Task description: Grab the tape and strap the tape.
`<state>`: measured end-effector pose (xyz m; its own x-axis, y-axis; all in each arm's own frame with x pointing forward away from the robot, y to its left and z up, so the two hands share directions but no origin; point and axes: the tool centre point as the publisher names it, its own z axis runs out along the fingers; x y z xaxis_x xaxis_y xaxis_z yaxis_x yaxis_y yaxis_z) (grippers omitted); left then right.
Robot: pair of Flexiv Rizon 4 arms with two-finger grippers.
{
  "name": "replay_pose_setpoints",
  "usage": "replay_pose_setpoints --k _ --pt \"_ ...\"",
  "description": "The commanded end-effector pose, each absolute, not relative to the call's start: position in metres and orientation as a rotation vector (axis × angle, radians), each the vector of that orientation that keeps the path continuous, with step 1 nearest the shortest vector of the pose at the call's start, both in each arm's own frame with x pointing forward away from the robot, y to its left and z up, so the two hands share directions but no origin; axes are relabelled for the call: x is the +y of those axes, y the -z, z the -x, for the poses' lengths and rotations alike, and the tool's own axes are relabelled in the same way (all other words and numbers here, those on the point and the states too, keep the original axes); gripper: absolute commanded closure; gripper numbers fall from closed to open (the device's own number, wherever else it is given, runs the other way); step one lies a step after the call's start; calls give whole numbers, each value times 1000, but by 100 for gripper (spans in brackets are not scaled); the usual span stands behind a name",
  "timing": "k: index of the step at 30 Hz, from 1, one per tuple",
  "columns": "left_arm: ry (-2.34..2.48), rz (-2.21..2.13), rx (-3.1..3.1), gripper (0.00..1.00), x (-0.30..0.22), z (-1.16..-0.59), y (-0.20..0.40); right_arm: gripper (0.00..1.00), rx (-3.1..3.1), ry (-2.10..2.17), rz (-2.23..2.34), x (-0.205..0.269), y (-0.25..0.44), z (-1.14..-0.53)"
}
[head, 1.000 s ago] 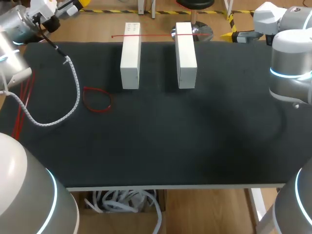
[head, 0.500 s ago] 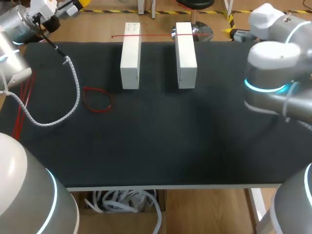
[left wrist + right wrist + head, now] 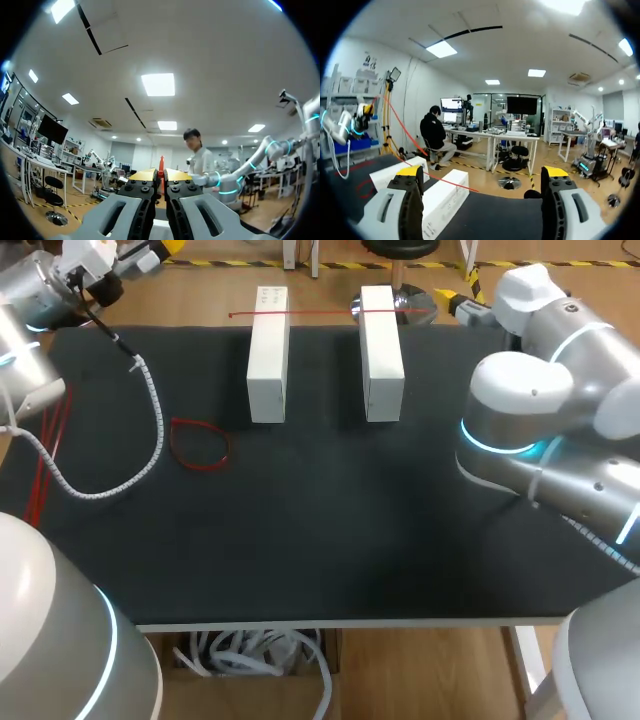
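Head view: red tape (image 3: 320,312) stretches across two white blocks (image 3: 268,355) at upper centre, and a red loop (image 3: 198,444) lies left of centre on the table (image 3: 330,530). Left wrist view: the left gripper (image 3: 161,175) is pressed together, pinching the tape. Right wrist view: the right gripper (image 3: 482,172) stands spread wide, with blocks and tape ahead of it.

Table (image 3: 330,540): matt black cloth. Blocks (image 3: 268,355): smooth matt white. Right arm (image 3: 515,405): glossy grey shell. Tape (image 3: 320,312): smooth red plastic.
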<state>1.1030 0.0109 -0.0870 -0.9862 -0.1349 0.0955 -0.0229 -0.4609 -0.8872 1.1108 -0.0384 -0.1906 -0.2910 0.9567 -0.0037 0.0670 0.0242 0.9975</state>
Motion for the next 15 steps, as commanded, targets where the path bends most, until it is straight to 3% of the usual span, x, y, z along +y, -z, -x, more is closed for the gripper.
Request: replay_pose_setpoints --k 1,8,15 --pt "2623 228 1594 100 11 -1105 88 0 1558 -1496 -1087 -50 189 -1109" --pt "2623 228 1594 100 11 -1105 88 0 1558 -1496 -1087 -50 189 -1109" --pt "2623 228 1594 100 11 -1105 88 0 1345 -1789 -1143 -38 178 -1104"
